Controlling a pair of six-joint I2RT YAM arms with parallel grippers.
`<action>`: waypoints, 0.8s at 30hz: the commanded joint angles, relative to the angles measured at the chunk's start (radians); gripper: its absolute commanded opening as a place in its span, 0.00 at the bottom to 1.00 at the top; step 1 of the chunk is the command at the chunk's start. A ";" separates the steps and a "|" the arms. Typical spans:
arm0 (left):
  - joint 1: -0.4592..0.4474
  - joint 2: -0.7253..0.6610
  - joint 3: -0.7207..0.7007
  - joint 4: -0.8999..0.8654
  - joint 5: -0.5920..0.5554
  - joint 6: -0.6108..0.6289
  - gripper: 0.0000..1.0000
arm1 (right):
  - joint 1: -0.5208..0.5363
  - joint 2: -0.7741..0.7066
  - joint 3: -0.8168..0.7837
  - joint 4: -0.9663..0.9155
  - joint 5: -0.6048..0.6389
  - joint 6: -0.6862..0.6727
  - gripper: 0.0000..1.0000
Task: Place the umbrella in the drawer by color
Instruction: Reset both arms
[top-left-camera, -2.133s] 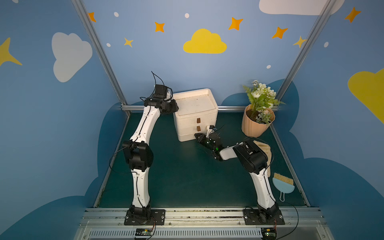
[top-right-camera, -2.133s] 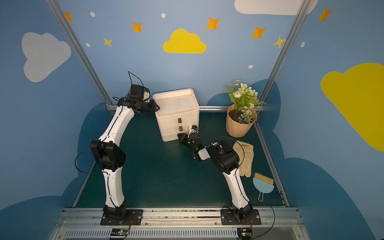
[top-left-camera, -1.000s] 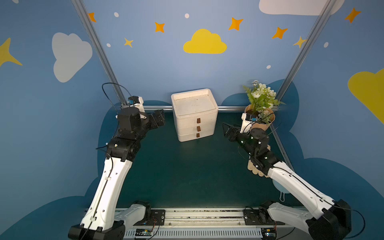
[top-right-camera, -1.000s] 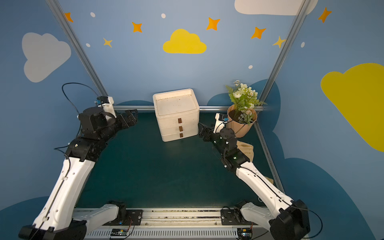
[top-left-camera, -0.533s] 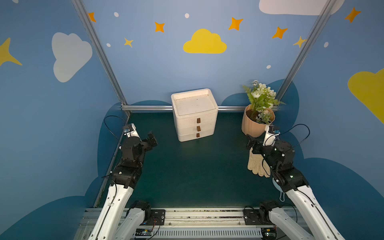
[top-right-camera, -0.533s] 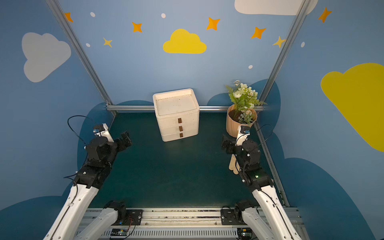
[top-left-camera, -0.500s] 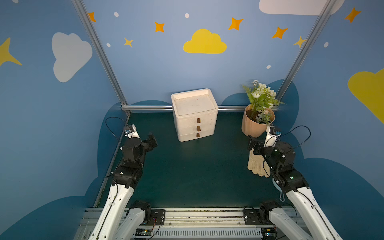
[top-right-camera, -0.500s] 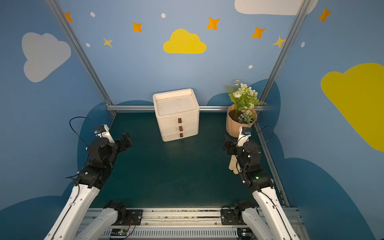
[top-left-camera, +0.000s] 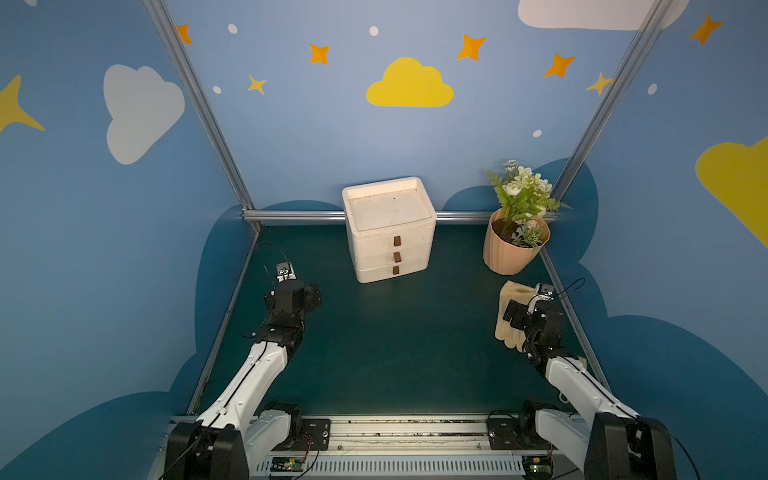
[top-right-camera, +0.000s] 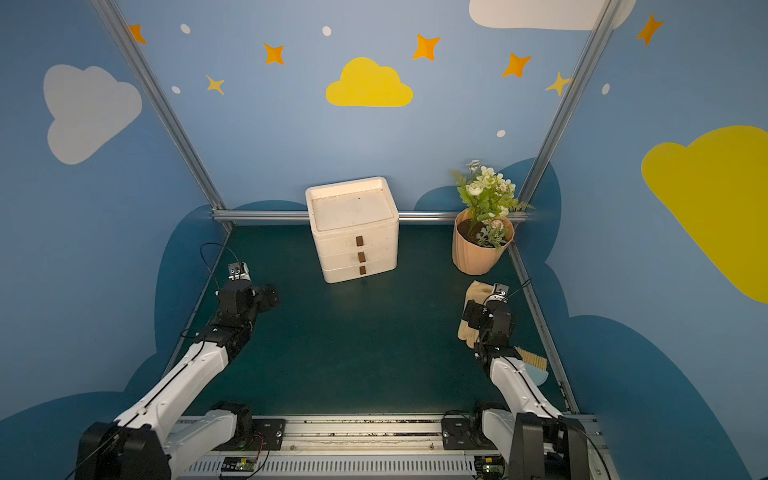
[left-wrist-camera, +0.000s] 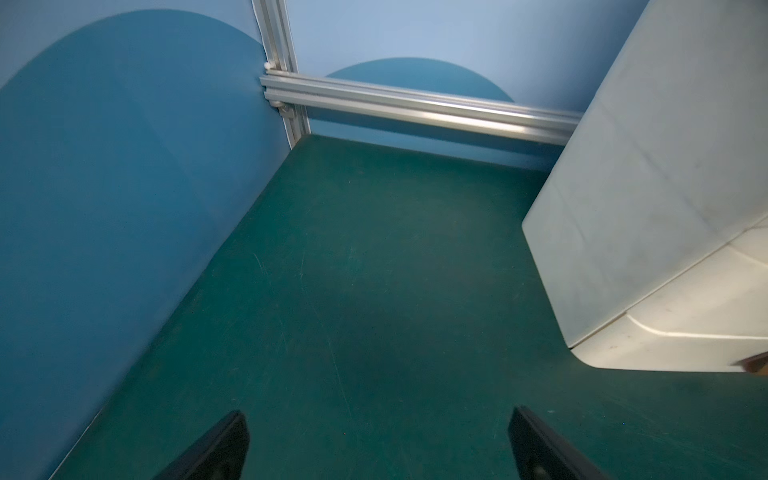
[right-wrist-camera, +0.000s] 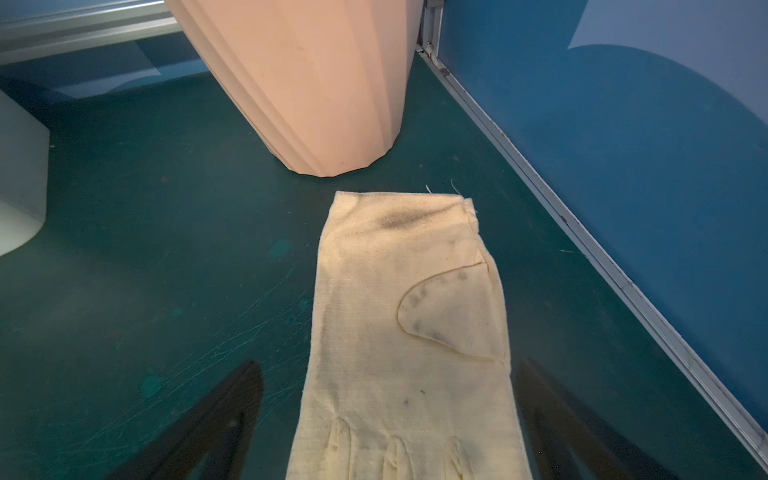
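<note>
Drawers (top-left-camera: 390, 232) stand shut in both top views, with no umbrella visible; I judge it stowed and the task finished. Left wrist: my left pincer (left-wrist-camera: 376, 419) gapes wide over the mat (left-wrist-camera: 374, 270). Right wrist: my right pincer (right-wrist-camera: 388, 363) gapes wide, empty, above a glove (right-wrist-camera: 399, 291).

Drawer unit (top-left-camera: 390, 232): all three drawers shut, contents hidden in both top views.

Left wrist view: drawer unit (left-wrist-camera: 648, 187) cut off by the frame edge, with only one side and a lower corner visible. Only the tips of the left jaws show.

Glove (top-left-camera: 513, 299), well right of the drawer unit: middle covered by the right arm (top-left-camera: 582, 382). In the right wrist view the glove (right-wrist-camera: 407, 332) runs off the frame at its finger ends.

Brush (top-right-camera: 532, 359), beyond the glove from the drawer unit: partly hidden behind that arm.

Pot (right-wrist-camera: 316, 83): rim cut off in the right wrist view. Right jaws dark and blurred there.
</note>
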 joint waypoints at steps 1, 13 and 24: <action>0.009 0.057 -0.028 0.121 0.020 0.041 1.00 | -0.004 0.067 0.006 0.181 -0.070 -0.047 0.98; 0.033 0.321 -0.109 0.470 0.125 0.120 1.00 | -0.017 0.365 0.005 0.502 -0.274 -0.070 0.98; 0.076 0.430 -0.172 0.737 0.279 0.202 1.00 | 0.008 0.393 0.092 0.375 -0.269 -0.090 0.98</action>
